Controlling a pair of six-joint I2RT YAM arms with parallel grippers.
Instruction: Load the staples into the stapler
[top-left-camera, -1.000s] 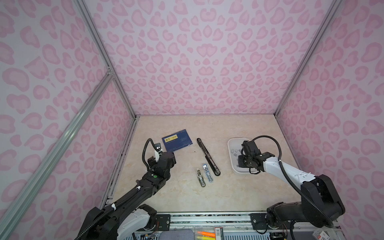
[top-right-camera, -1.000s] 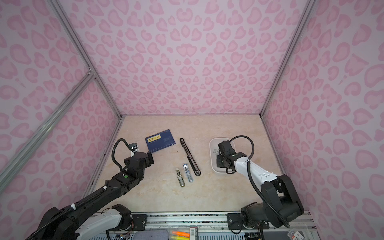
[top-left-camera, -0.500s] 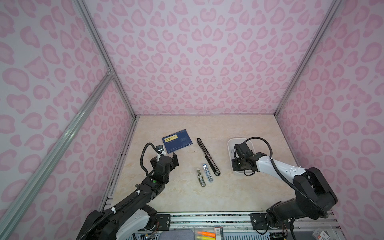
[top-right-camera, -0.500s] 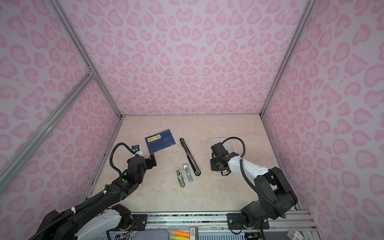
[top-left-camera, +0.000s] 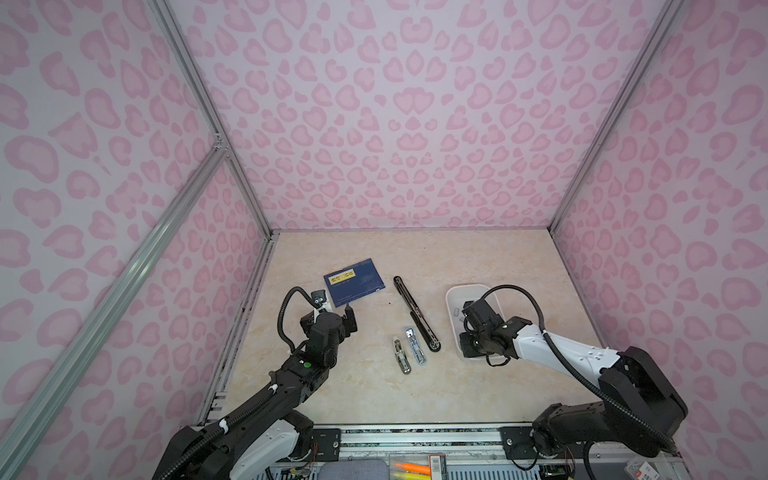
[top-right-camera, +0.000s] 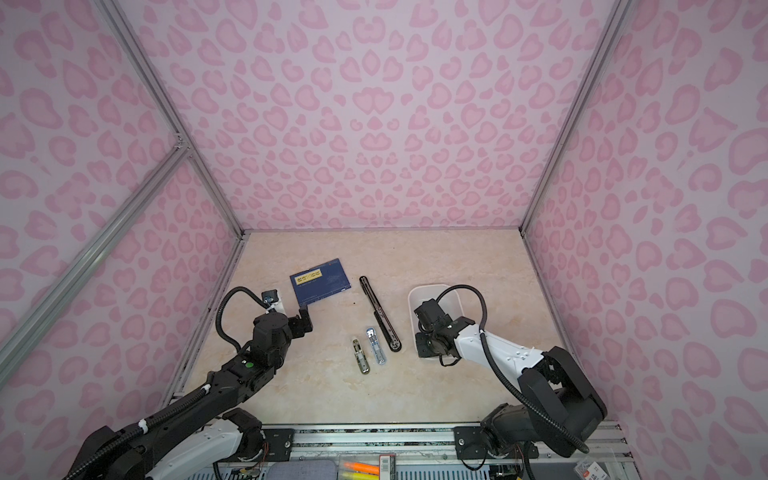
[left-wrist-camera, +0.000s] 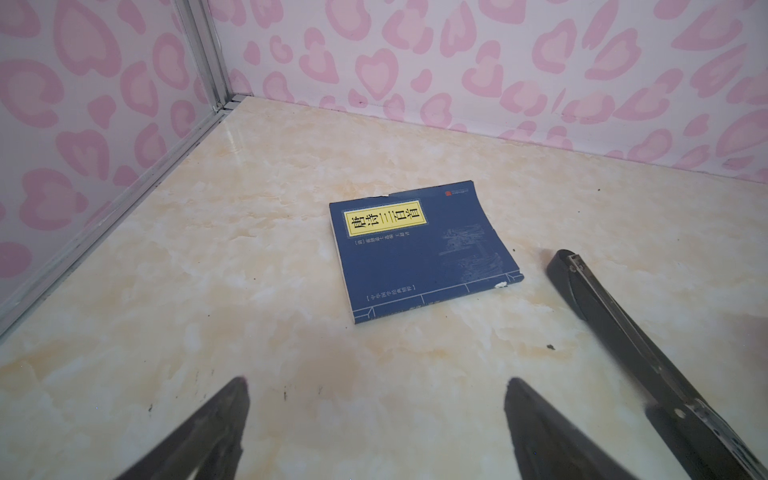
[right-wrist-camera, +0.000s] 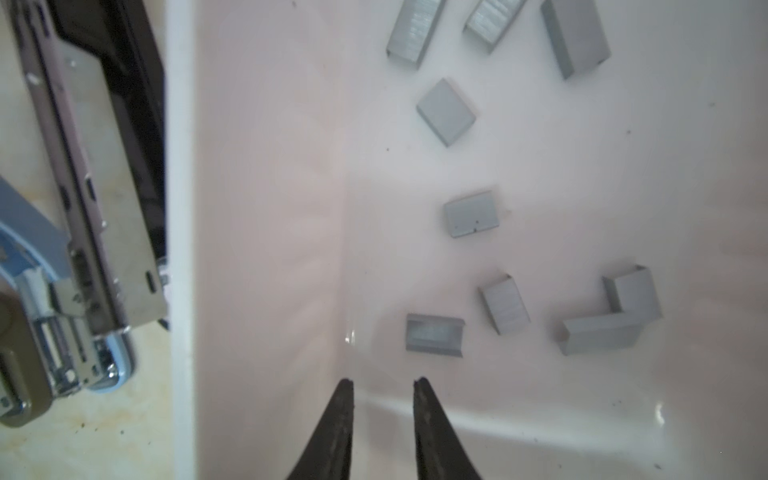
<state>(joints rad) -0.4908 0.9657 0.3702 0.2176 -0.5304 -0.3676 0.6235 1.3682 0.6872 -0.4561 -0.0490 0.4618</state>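
**Top views.** In both, the left end effector (top-left-camera: 337, 308) hangs just beside the book (top-left-camera: 353, 282), well apart from everything else, and is judged parked out of the way. The right end effector (top-left-camera: 468, 347) reaches down into the white tray (top-left-camera: 451, 291) at the right of the worktop (top-left-camera: 478, 395). Between the arms the black stapler (top-left-camera: 415, 311) lies opened flat, with two small staplers (top-left-camera: 415, 349) just beside it. Which one is to be loaded cannot be told.

**Left wrist.** Its end effector stands wide with nothing between the jaws. The book's yellow label (left-wrist-camera: 386, 218) bears Chinese characters, apparently 唐诗三百首. The smaller print is unreadable.

**Right wrist.** Its end effector is narrow and empty, tips over the tray floor. The staples (right-wrist-camera: 469, 214) lie loose in the tray. Nine grey strips are in view, the nearest just ahead of the tips. The narrow setting is judged suited to pinching one strip.
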